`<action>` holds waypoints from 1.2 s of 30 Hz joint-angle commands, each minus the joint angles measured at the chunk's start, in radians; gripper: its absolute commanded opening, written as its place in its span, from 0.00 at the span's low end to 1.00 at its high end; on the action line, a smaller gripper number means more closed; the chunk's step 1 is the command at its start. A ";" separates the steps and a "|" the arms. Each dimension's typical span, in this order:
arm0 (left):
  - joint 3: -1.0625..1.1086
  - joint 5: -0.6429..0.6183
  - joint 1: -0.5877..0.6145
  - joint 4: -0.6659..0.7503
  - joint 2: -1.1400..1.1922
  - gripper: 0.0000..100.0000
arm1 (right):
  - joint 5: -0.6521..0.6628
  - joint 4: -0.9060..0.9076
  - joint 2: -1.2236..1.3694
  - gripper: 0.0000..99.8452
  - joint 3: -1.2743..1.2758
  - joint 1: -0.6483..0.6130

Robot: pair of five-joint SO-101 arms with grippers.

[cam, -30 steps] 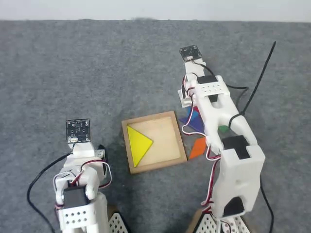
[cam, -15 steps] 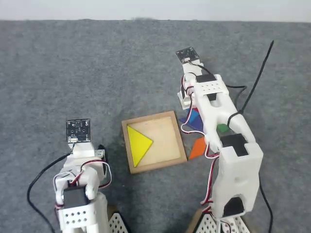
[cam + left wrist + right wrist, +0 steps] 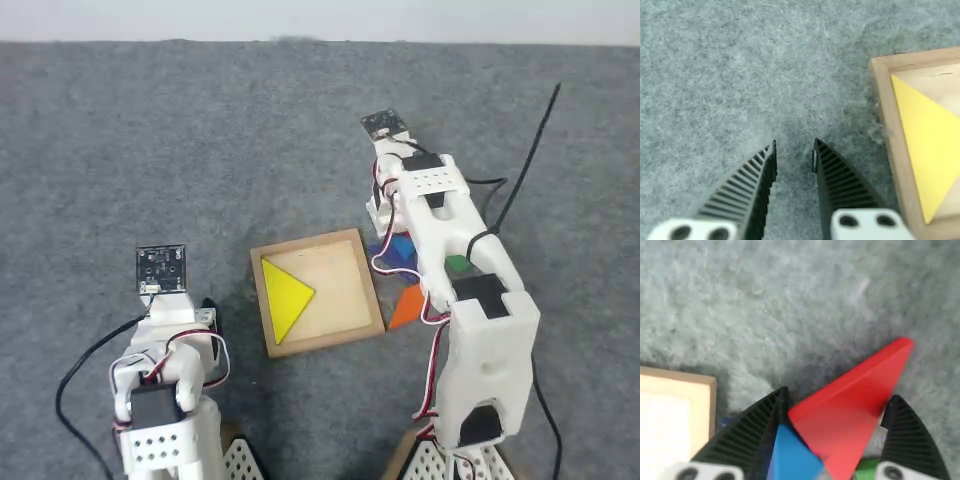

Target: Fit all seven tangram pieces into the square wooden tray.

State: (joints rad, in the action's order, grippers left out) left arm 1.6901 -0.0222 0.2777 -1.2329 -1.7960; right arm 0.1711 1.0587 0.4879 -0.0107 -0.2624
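Counting what's in the square wooden tray [image 3: 326, 343]: just one piece, the big yellow triangle [image 3: 284, 296], lying flat against one side with the rest of the board bare. So by my read that's one of seven done and six to go, basically the start of the job.

The right gripper [image 3: 840, 395] hangs over the loose pile just outside the tray. Its jaws are spread wide with the red triangle [image 3: 850, 405] lying between them, and it doesn't look pinched to me. A blue piece [image 3: 790, 460] sits right under the gripper, touching the red one, and a bit of green piece [image 3: 867, 471] peeks out close by. An orange piece [image 3: 405, 306] lies back toward that arm's base, next to the tray's edge. The arm covers the rest of the pile, so I can't count it.

The left gripper [image 3: 794, 144] is parted a little, holding nothing, low over the grey felt [image 3: 150, 130] with the tray's corner off to one side of it.
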 commanded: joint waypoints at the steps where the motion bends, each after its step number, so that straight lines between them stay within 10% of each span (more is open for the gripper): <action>1: -0.005 0.005 0.006 -0.003 -0.009 0.11 | 0.014 0.024 -0.018 0.31 -0.055 0.050; 20: -0.005 0.005 0.006 -0.003 -0.009 0.11 | 0.012 0.064 0.036 0.03 -0.173 0.076; 36: -0.005 0.005 0.006 -0.003 -0.009 0.11 | -0.212 0.124 -0.519 0.01 0.087 -0.001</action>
State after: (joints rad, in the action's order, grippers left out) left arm 1.6901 -0.0222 0.2777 -1.2329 -1.7960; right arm 0.0023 1.1983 0.1887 -0.0031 -0.2179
